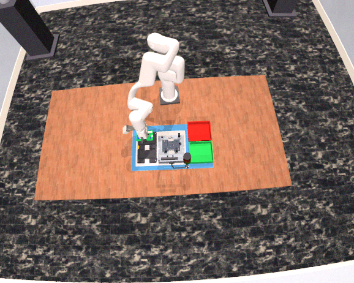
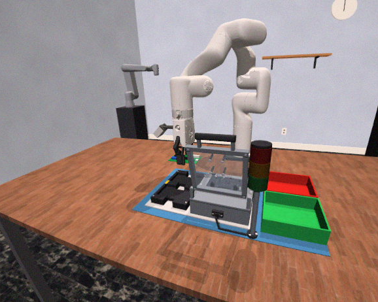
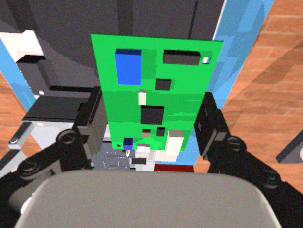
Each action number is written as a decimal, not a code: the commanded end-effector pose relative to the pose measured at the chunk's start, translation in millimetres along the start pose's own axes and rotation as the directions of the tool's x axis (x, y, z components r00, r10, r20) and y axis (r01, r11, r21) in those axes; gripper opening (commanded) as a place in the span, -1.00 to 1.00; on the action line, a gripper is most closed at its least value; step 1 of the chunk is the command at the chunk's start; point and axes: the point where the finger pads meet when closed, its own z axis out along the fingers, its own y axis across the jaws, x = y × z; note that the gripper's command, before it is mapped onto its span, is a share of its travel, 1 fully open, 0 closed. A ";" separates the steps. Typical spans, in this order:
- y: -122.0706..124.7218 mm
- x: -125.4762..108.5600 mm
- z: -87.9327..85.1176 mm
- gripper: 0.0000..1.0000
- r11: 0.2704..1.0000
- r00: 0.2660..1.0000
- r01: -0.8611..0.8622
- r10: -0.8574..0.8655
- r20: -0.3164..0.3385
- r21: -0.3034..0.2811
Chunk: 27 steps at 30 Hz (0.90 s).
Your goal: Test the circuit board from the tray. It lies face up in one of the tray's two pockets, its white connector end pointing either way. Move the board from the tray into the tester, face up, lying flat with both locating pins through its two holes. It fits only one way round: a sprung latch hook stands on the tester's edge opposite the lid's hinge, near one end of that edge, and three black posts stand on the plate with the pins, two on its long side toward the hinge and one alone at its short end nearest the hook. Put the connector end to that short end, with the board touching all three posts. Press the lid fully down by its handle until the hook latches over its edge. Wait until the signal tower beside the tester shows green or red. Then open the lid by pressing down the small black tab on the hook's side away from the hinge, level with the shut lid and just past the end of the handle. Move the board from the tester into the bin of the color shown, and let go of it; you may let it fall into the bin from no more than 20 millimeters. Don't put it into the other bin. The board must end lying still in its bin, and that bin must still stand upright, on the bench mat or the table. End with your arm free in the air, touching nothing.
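Right now the job is to carry the circuit board (image 3: pixel 153 94) over to the tester (image 2: pixel 220 206).

On the left, the black tray (image 2: pixel 172 193) sits on the blue mat (image 2: pixel 144 206) on the desk (image 2: pixel 69 183). Both of its pockets look bare. Just above the tray's far end hangs the tool (image 3: pixel 151 129). Its two black fingers stand wide, one on each long side of the green board, and they pinch it there. The board is up in the air, off the tray, and looks about flat. Its white connector (image 3: pixel 174 144) seems to be at the end farthest from the wrist camera.

Next to the tray, to the right, is the grey tester. Its clear lid (image 2: pixel 216 163) stands open, with the black handle (image 2: pixel 215 137) on top. So the way in looks free.

To do this step well, I think the arm should keep the board flat and move it slowly sideways, staying away from the raised lid. The white end must go to the short side near the hook. The hook and posts are too small to pick out here, so go slow and check. Then lower it straight down onto the two pins.

Further right stands the signal tower (image 2: pixel 260 167); I see no light on it. Last come the red bin (image 1: pixel 199 132) and the green bin (image 1: pixel 201 151).
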 end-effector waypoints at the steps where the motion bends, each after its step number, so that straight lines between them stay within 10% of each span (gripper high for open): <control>1: -0.9 0.4 -6.6 0.58 1.000 1.000 0.000 0.000 -0.001 0.003; 27: -3.5 -7.4 -7.2 0.58 1.000 1.000 0.000 0.000 -0.001 0.003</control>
